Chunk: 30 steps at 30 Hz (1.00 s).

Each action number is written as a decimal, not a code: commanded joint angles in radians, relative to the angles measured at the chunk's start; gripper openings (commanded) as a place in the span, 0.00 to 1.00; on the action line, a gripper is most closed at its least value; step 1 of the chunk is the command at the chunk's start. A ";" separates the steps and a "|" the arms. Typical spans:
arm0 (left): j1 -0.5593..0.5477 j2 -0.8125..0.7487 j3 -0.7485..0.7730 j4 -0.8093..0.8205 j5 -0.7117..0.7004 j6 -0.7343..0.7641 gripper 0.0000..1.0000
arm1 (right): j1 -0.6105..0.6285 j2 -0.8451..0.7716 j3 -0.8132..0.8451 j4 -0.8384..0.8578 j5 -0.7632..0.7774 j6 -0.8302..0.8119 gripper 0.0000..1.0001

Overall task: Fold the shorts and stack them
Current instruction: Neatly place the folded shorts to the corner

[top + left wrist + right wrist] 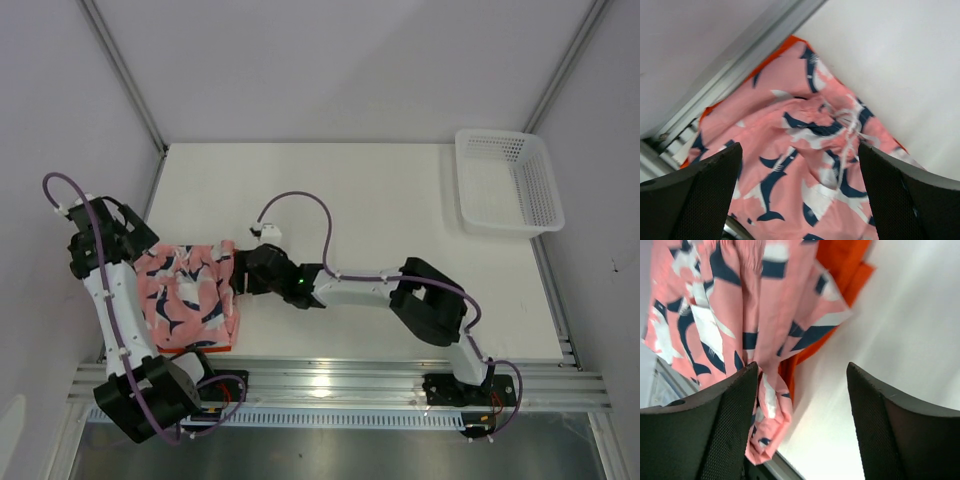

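The left end effector point(135, 240) stands wide open and holds nothing. It hangs over the far left corner of the pink fish-print shorts point(190, 295), and in its wrist view the two fingers frame the printed cloth from above. The right end effector point(245, 272) has its jaws apart too, with nothing clamped between them. In its own view point(802, 370) the right hem of the pink pair hangs just beside one finger point(725, 425), but I cannot tell if it touches.

The pink shorts lie on top of the orange shorts point(215, 348), at the near left part of the table point(400, 200). Of the orange pair only a thin border shows, along the near edge and at the right corner point(845, 270). The pink pair is not flat: the waistband with its white drawstring point(852, 120) is bunched and the surface is rumpled. So the stack looks made, but in my judgement it is not yet tidy.

The pile lies between the two end effectors, with the left one at its far left and the right one against its right side. Its longer side seems to run from far to near, a little slanted. Both arms are close; the right one is nearer to the loose hem.

Room is tight on two sides. The near edge of the pile meets the metal rail point(400, 378), and the left edge is close to the side of the table. Free room lies to the right and the far side. The white mesh basket point(466, 190) is well apart, at the far right corner.
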 commanded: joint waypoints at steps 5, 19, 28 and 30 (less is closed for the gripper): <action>-0.027 -0.164 0.030 0.038 0.204 -0.063 0.99 | -0.069 -0.195 -0.128 0.237 -0.210 -0.033 0.59; -0.027 -0.212 0.156 -0.059 0.359 -0.095 0.99 | -0.078 0.220 0.262 0.576 -0.788 0.184 0.52; -0.027 -0.221 0.153 -0.060 0.385 -0.089 0.99 | -0.127 0.409 0.291 0.556 -0.680 0.311 0.54; -0.027 -0.223 0.145 -0.056 0.391 -0.086 0.99 | -0.132 0.414 0.288 0.564 -0.670 0.312 0.54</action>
